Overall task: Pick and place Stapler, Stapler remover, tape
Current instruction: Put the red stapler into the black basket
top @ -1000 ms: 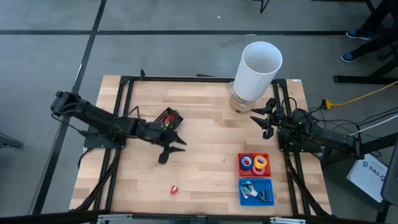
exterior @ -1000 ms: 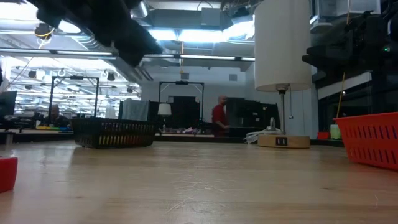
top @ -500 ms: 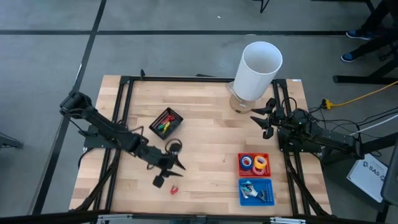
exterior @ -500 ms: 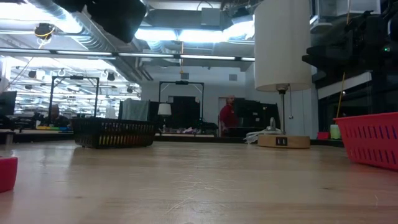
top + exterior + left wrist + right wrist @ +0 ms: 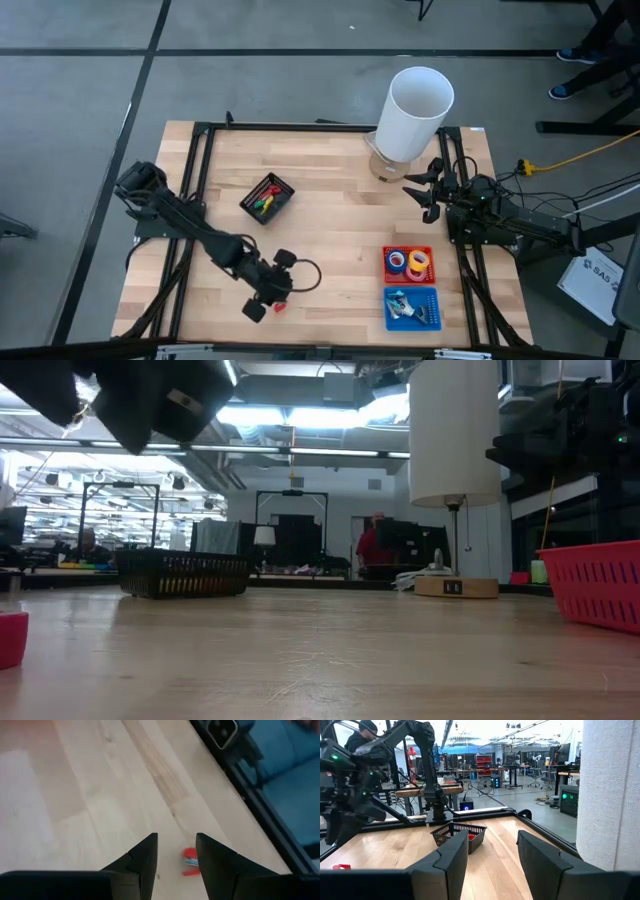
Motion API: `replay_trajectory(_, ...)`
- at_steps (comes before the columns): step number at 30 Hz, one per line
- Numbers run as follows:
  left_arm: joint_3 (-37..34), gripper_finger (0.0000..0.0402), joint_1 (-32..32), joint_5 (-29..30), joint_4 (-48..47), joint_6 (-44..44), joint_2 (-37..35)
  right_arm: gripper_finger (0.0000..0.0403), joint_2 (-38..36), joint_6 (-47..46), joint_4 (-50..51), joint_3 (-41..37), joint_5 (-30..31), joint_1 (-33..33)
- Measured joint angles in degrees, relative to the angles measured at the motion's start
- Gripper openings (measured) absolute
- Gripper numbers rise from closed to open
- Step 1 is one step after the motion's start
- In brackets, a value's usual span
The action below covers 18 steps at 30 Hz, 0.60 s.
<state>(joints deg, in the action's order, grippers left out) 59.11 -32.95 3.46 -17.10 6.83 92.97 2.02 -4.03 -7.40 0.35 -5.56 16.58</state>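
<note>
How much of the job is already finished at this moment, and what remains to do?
Looks done: the tape rolls lie in the red tray, and a pale item fills the blue tray. The black basket holds small colourful things. In hand: the left gripper hovers open above the small red object on the table, not yet gripping. The right gripper waits open near the white cylinder. Left: grasp and place that red object.

Two matte black jointed arms, black cable looping off left arm (image 5: 200,232), tapered dark fingers (image 5: 142,862)
</note>
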Motion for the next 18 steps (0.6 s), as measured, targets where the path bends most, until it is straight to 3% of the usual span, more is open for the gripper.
replay_trajectory(8, 2.5, 0.0142, -0.8, -6.0, -14.1, -4.1, 0.7, 0.0171, 0.0, 0.0, 0.0, 0.0, 0.0, 0.0)
replay_trajectory(12, 2.5, 0.0169, -2.2, -6.0, -14.8, -16.1, 0.7, 0.0171, 0.0, 0.0, 0.0, 0.0, 0.0, 0.0)
replay_trajectory(18, 2.5, 0.0207, -4.5, -0.7, -12.2, -37.5, 1.5, 0.0171, 0.0, 0.0, 0.0, 0.0, 0.0, 0.0)
